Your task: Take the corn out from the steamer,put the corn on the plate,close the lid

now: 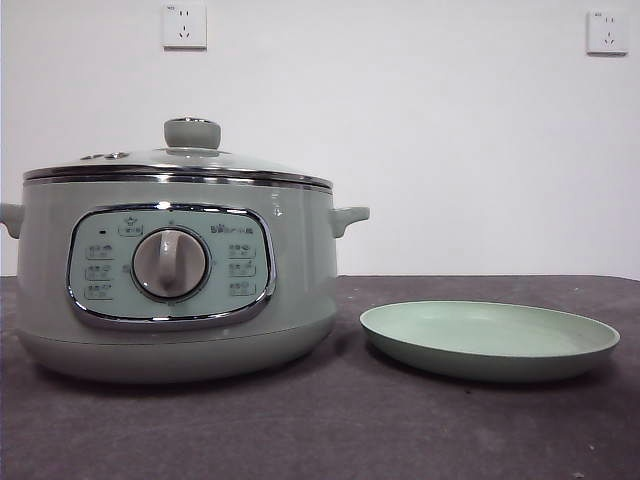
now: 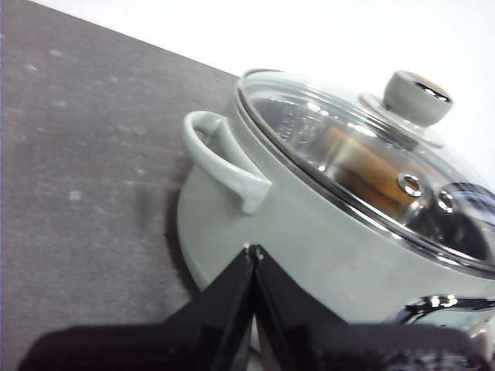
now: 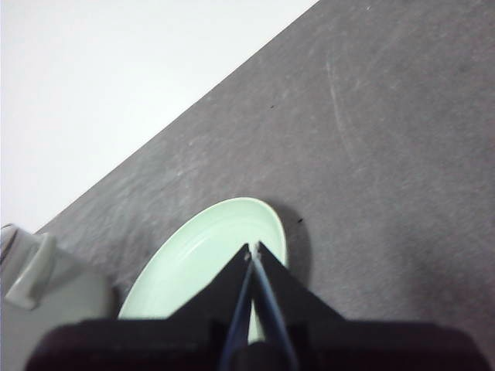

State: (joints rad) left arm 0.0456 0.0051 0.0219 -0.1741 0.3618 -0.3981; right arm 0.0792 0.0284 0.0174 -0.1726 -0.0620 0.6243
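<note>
The sage-green steamer point(image 1: 175, 275) stands at the left of the table with its glass lid point(image 1: 180, 160) on. Through the lid point(image 2: 363, 166) I see the yellow-orange corn point(image 2: 371, 174) inside the pot point(image 2: 286, 232). The pale-green plate point(image 1: 490, 338) lies empty to the right of the steamer. My left gripper point(image 2: 252, 249) is shut and hangs beside the steamer's side handle point(image 2: 220, 158). My right gripper point(image 3: 252, 247) is shut and points toward the plate point(image 3: 201, 267) from short of it. Neither arm shows in the front view.
The dark grey tabletop point(image 1: 330, 430) runs to a white wall with two sockets point(image 1: 185, 25). The steamer's right handle point(image 1: 348, 217) juts toward the plate. A corner of the steamer point(image 3: 42, 297) shows in the right wrist view.
</note>
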